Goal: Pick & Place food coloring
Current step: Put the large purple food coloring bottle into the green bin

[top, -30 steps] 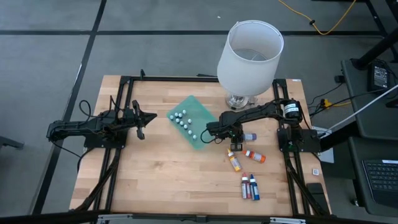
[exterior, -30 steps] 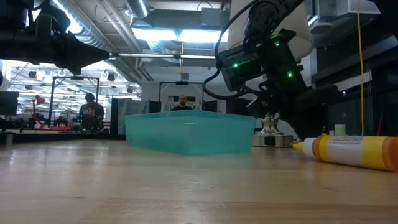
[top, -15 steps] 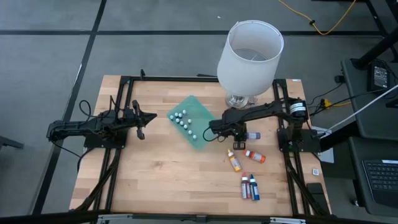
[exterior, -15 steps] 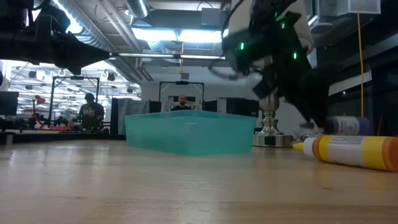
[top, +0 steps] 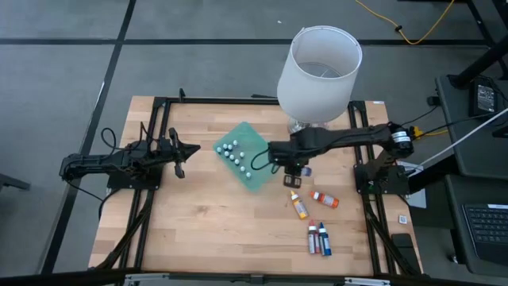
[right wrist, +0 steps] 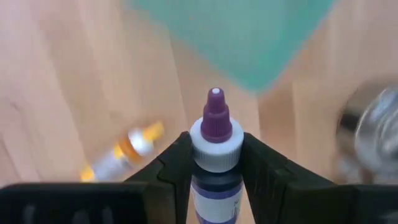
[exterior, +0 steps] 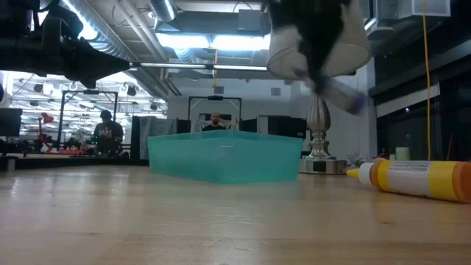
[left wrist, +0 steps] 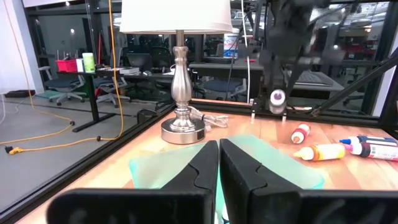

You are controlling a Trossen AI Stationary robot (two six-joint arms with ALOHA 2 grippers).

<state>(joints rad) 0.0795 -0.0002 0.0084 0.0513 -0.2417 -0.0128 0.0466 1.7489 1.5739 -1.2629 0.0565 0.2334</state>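
Note:
My right gripper [top: 295,164] is shut on a purple-capped dropper bottle [right wrist: 214,130], held in the air just right of the green tray [top: 248,152]. The bottle shows blurred in the low view [exterior: 343,96] and in the left wrist view [left wrist: 277,98]. Several tiny white-capped bottles [top: 235,155] lie in the tray. An orange bottle [top: 298,205], a red one [top: 325,199] and a red and blue pair [top: 319,237] lie on the table. My left gripper [top: 181,151] is shut and empty at the table's left. My right gripper pinches the purple bottle between its two fingers at the white collar under the cap [right wrist: 215,151]. The bottle lies across the fingers, its purple tip [right wrist: 215,94] sticking out past them. It is lifted clear of the table and tilted, tip slanting up.
A lamp with a large white shade [top: 319,70] stands at the far edge, close behind my right arm. Black frame rails [top: 151,199] run along the table's sides. Bare wood [top: 214,222] lies near the front edge.
My right gripper has lifted the purple bottle off the table, where it lay beside the lamp base, and carried it up and toward the green tray. The bottle now hangs clear and tilted. The other bottles have stayed in place.

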